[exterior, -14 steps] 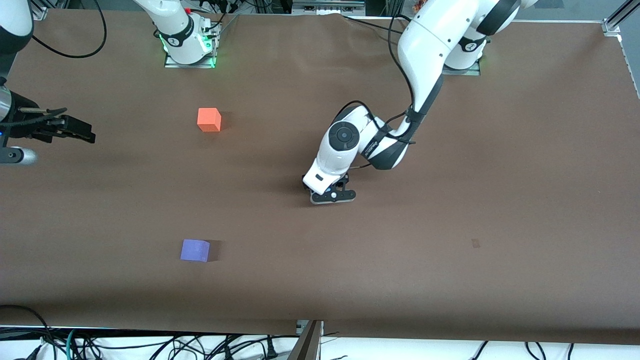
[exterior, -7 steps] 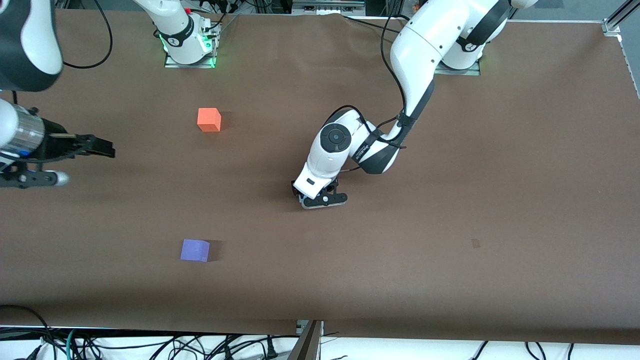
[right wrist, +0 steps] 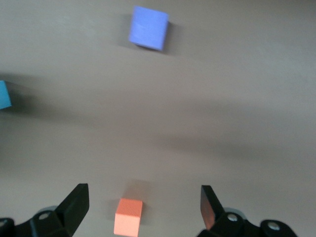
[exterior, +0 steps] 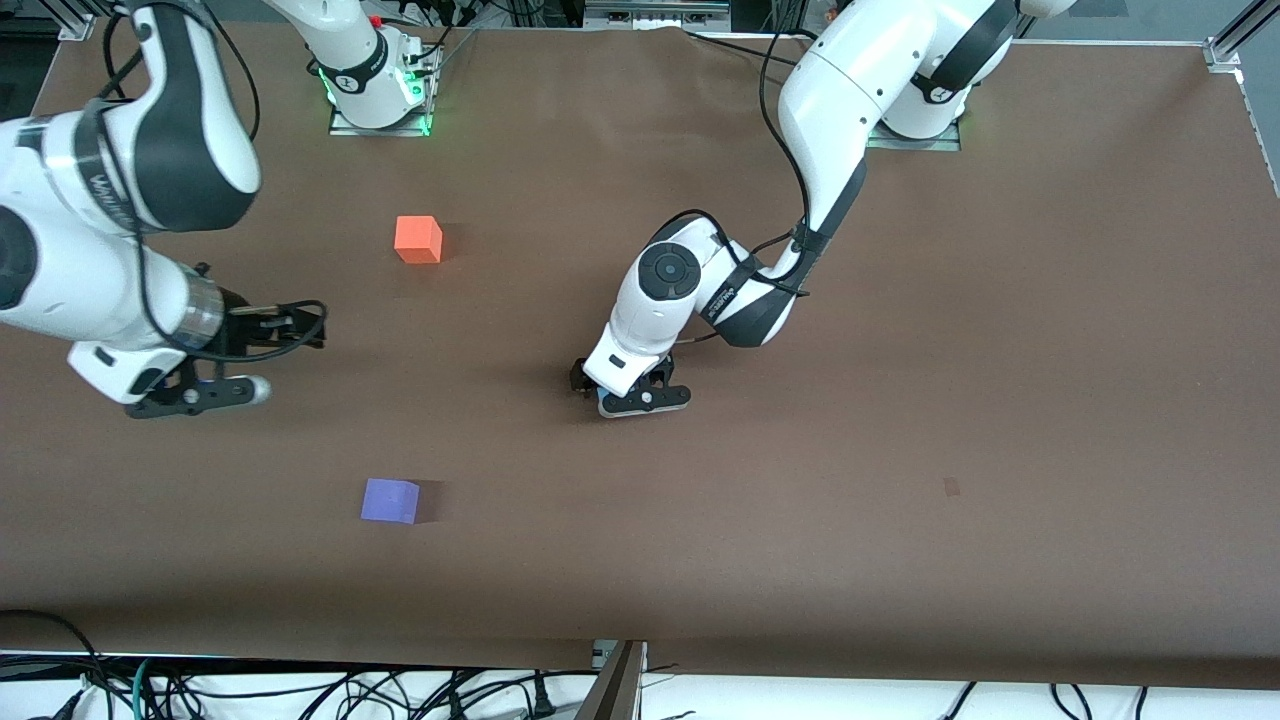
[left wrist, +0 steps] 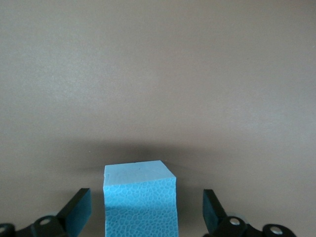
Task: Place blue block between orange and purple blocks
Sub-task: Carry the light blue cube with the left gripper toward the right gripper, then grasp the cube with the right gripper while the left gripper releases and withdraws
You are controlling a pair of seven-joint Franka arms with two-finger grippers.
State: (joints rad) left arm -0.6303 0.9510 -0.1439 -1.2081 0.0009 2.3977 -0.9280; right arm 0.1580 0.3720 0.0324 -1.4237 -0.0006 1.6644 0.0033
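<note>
The blue block (left wrist: 139, 197) sits on the table between the open fingers of my left gripper (left wrist: 146, 210), with a gap on each side. In the front view the left gripper (exterior: 628, 392) is low over the table's middle and hides the block. The orange block (exterior: 418, 239) lies nearer the robots' bases and the purple block (exterior: 390, 500) nearer the front camera, both toward the right arm's end. My right gripper (exterior: 292, 336) is open, empty and in the air beside them. Its wrist view shows the orange block (right wrist: 128, 223), the purple block (right wrist: 148, 27) and the blue block (right wrist: 4, 95).
The brown table mat (exterior: 900, 400) is bare toward the left arm's end. Cables (exterior: 300, 690) hang along the table's front edge. The arm bases (exterior: 378, 90) stand along the edge farthest from the front camera.
The right arm has swung in from its end of the table toward the orange and purple blocks. The left gripper has shifted a little toward the right arm's end.
</note>
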